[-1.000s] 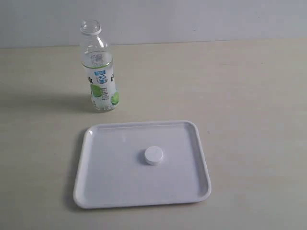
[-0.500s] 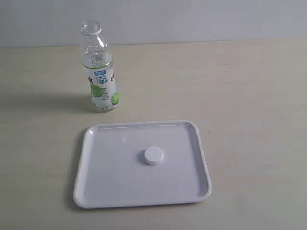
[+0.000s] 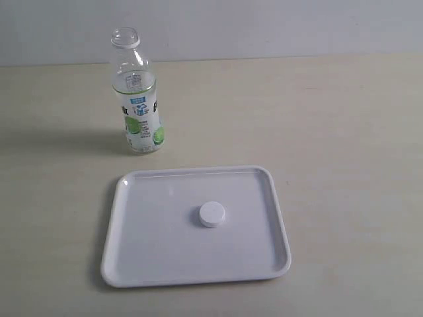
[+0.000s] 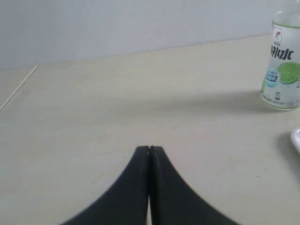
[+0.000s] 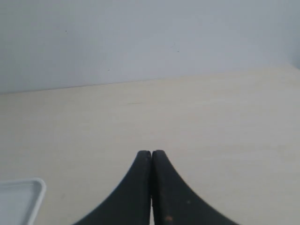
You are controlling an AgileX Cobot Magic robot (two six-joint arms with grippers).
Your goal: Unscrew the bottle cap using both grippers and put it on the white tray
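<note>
Only right tool moved, left tool [image 4: 149,149] and right tool [image 5: 151,153] closed, cap [image 3: 212,214] on tray [image 3: 132,264]

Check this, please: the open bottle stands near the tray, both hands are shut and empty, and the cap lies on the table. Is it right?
Not quite: the cap lies on the tray, near its middle; the exterior view shows it. The rest holds: the bottle is open, and the left hand and right hand are shut and empty.
</note>
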